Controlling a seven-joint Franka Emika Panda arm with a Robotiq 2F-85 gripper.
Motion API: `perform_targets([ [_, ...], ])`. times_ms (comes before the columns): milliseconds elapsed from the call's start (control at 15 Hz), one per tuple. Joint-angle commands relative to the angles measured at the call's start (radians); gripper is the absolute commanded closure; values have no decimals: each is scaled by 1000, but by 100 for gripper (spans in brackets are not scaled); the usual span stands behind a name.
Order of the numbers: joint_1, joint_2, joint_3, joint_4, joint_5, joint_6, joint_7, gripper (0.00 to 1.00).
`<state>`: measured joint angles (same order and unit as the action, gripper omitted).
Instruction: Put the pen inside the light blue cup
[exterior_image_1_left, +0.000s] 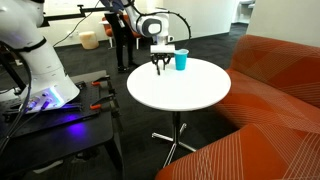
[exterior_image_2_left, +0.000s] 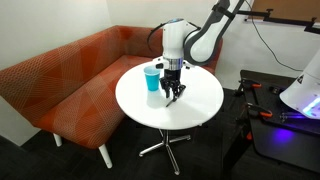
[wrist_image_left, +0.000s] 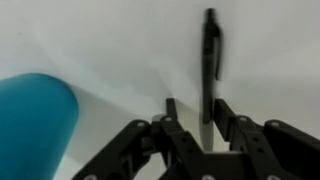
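Note:
The pen is a thin dark stick lying on the white table, seen in the wrist view running away from the camera. My gripper is low over the table with its fingers on either side of the pen's near end. The pen touches one finger and there is a gap to the other, so the jaws are open. The light blue cup stands upright just beside the gripper and shows in both exterior views. The gripper hides part of the pen in both exterior views.
The round white table stands on a single metal pedestal. An orange sofa curves round one side of it. The robot's base and a dark cart stand on the other side.

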<state>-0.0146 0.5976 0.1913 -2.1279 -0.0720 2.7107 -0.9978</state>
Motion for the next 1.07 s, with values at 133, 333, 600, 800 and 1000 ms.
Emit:
perform_targets([
  [133, -18, 0, 13, -1, -22, 12, 4, 99],
  [333, -11, -9, 10, -6, -27, 5, 11, 98],
  [600, -23, -40, 25, -34, -17, 34, 3, 97],
  [800, -54, -53, 49, -59, -5, 116, -17, 97],
  [1000, -122, -56, 105, -90, 1, 225, -57, 97],
])
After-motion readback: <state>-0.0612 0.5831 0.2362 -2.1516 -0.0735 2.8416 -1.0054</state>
